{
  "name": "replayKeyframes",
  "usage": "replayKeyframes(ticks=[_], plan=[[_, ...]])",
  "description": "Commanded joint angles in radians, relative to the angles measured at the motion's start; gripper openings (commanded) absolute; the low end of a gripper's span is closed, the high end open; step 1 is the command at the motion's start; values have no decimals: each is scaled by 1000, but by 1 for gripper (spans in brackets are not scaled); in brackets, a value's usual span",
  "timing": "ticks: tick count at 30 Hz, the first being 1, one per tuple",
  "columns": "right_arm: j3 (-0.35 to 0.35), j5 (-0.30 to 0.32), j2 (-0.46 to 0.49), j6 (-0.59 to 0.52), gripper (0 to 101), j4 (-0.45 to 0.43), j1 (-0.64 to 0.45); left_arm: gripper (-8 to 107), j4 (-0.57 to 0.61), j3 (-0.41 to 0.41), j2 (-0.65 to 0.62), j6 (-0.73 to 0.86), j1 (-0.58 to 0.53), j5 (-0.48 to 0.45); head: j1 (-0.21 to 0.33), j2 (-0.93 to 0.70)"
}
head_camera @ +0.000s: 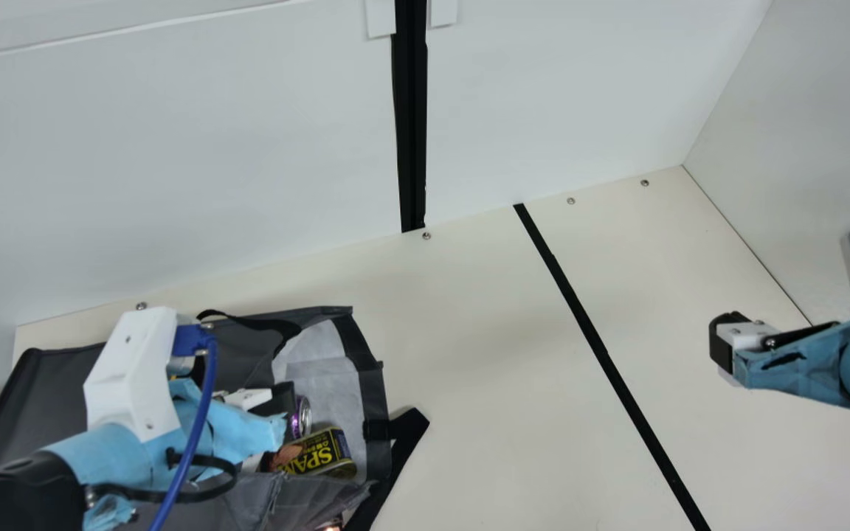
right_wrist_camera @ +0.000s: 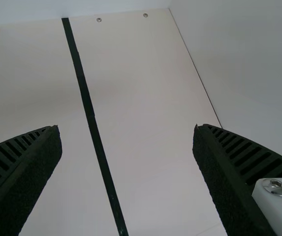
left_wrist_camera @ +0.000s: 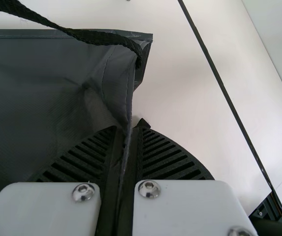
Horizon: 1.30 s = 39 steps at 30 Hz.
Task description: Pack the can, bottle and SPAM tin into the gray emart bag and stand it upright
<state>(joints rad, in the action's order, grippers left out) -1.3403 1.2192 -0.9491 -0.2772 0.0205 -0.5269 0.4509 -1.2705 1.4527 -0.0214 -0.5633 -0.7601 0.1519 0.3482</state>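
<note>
Desk [head_camera: 469, 332]: supports the bag.
Gray emart bag [head_camera: 49, 402]: lying sideways, presumably for loading.
Left gripper [left_wrist_camera: 128, 129]: fingers pinching bag fabric, likely steadying it.
Right gripper [right_wrist_camera: 127, 129]: fingers wide, holding nothing.
SPAM tin [head_camera: 318, 451], can [head_camera: 302, 417]: inside the bag's mouth.

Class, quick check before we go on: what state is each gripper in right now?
Left gripper: closed on the edge of the gray bag.
Right gripper: open, nothing between its fingers.
</note>
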Motion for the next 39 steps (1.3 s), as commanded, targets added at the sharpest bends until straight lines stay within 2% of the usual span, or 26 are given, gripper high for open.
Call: replayKeyframes(ticks=[1, 5, 16, 29, 39], plan=[[-3, 1, -10, -12, 95, 11, 0, -8, 0, 0, 0, 0, 0, 0, 23, 1], [2, -6, -34, -42, 95, 37, 1, -8, 0, 0, 0, 0, 0, 0, 23, 1], [77, -109, -117, -138, 95, 123, 1, -8, 0, 0, 0, 0, 0, 0, 23, 1], [128, -195, -216, -303, 95, 316, -1, -8, 0, 0, 0, 0, 0, 0, 23, 1], [181, -211, -269, -407, 95, 456, -11, -8, 0, 0, 0, 0, 0, 0, 23, 1]])
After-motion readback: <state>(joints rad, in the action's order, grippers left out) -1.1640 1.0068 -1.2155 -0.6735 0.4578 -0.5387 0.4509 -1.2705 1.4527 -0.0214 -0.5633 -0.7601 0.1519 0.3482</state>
